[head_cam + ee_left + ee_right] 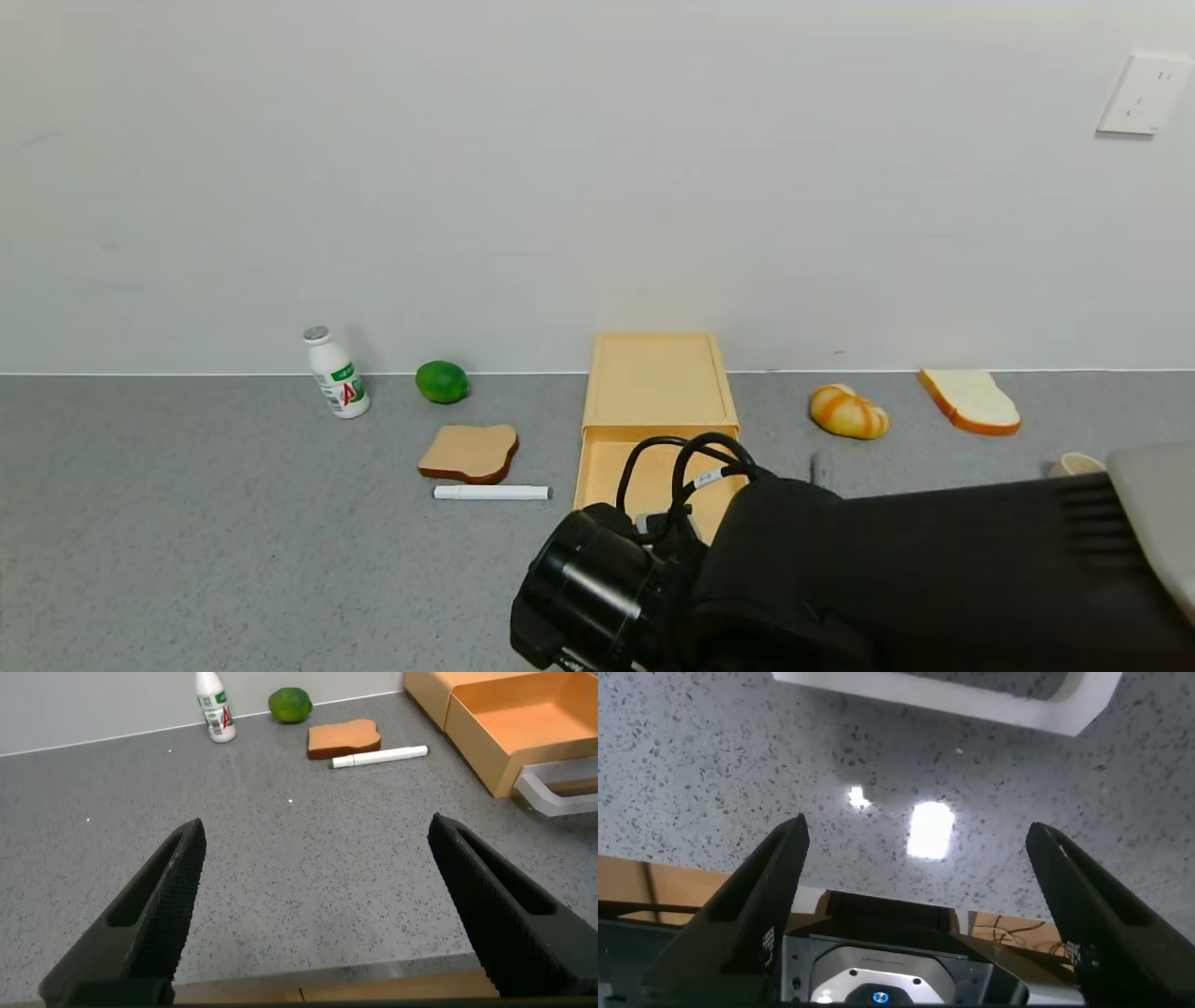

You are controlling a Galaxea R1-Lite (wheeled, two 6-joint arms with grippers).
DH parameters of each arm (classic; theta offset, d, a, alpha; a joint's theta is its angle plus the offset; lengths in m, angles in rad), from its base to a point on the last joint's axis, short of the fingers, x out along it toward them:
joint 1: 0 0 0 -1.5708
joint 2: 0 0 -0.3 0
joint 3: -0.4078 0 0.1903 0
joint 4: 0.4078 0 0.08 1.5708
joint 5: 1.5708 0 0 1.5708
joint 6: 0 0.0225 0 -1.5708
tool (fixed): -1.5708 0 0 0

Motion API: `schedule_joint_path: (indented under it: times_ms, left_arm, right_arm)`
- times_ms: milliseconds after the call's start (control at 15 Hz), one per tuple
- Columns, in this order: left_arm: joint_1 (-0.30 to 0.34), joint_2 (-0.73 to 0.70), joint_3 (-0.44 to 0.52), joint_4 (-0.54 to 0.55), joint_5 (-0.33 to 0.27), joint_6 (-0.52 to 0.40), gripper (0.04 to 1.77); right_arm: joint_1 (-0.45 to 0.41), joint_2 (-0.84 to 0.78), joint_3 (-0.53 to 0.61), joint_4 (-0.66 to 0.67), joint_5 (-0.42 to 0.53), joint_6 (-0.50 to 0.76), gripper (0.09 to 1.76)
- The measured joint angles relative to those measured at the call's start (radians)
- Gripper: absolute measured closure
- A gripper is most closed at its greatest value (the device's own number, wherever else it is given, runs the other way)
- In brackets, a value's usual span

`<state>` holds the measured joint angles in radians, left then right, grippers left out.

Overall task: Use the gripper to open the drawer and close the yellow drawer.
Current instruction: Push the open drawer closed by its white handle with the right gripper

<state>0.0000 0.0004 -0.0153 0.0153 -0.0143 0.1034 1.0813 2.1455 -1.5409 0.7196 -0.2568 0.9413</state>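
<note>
The yellow drawer (644, 471) stood pulled out of its casing (658, 381) at mid-bench, its near end and white handle (952, 695) hidden behind the right arm. The right gripper (920, 905) hovered just short of that handle, jaws wide apart and empty. The left gripper (318, 915) hung over bare bench (308, 859) to the left, equally agape.

Marker (492, 492) before toast (469, 452), left of drawer (644, 469)

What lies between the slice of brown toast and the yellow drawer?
Only bare grey counter between the toast and the drawer, in the head view; the white marker lies just in front of the toast.
</note>
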Motion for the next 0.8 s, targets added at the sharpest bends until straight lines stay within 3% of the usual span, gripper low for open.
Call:
schedule_joint_path:
  times_ms: [400,800]
  left_arm:
    - [0.0,0.0,0.0,0.0,0.0,0.0,0.09]
    - [0.0,0.0,0.0,0.0,0.0,0.0,0.09]
  right_arm:
    - [0.03,0.0,0.134,-0.2,-0.101,0.017,0.14]
    - [0.05,0.004,0.208,-0.288,-0.145,0.02,0.14]
